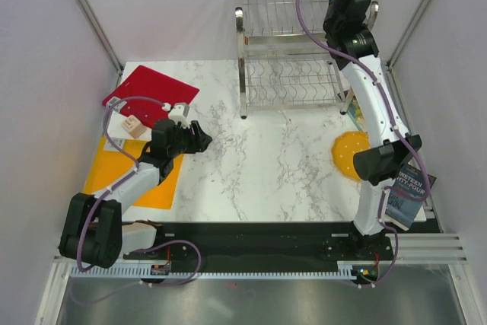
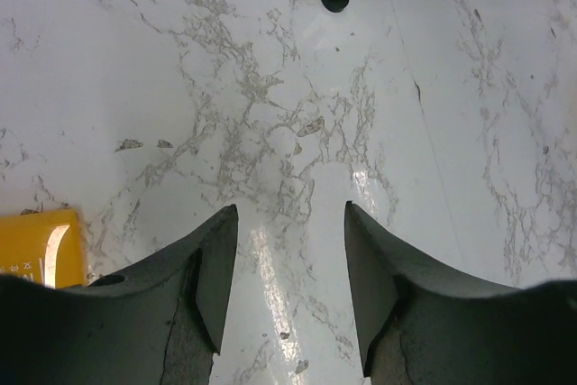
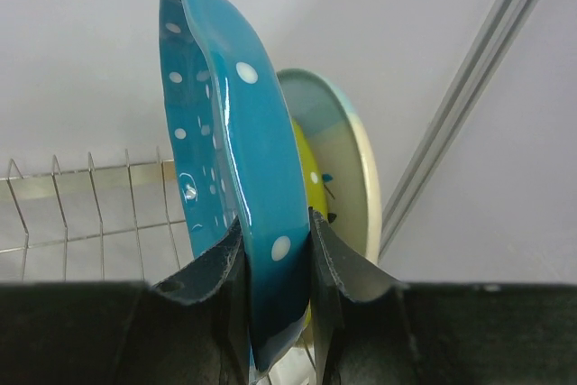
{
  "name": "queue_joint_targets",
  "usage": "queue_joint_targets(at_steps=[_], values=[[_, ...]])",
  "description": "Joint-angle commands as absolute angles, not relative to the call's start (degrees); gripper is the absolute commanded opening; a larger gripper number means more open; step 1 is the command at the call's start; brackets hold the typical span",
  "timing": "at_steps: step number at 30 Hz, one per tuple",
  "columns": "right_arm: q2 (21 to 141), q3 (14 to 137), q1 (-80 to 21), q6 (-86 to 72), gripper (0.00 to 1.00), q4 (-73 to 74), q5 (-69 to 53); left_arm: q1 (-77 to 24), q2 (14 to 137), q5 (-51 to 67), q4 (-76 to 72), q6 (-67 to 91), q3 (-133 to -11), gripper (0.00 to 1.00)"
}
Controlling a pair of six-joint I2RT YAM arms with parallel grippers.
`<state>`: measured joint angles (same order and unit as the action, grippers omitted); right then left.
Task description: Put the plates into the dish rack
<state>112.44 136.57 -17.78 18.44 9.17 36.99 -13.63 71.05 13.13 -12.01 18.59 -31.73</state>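
Plates belong in the dish rack (image 1: 289, 81) at the far edge of the worktop (image 1: 266, 173), and we have the blue plate (image 3: 234, 160) in the right gripper (image 3: 275, 254), high up by the rack's far right corner. The jaws are pinched narrowly on the plate's lower rim, one finger on each face, so the plate stands on edge with its long axis running up from the jaws. Just behind it the lime-green plate (image 3: 309, 178) and the cream-and-light-blue plate (image 3: 347, 151) also stand on edge, faces parallel to ours; we cannot see what holds them. The rack's wires show below and to the left in the wrist view, so we judge the coming move to be a descent into a free slot beside the green one. The orange plate (image 1: 350, 154) lies flat near the right edge, closer to the right arm. The left gripper (image 2: 288, 209) hangs over bare marble toward the left edge, jaws wide apart and empty.
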Motion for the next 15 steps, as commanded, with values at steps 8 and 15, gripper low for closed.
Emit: queue_joint_targets(at_steps=[8, 15], values=[[113.55, 140.01, -17.75, 21.97, 0.0, -0.09, 34.72, -13.71, 72.95, 12.39, -16.61, 19.25, -31.82, 0.58], [116.1, 140.1, -17.14, 21.36, 0.0, -0.09, 35.77, -13.71, 73.83, 12.13, -16.79, 19.51, -32.34, 0.58]])
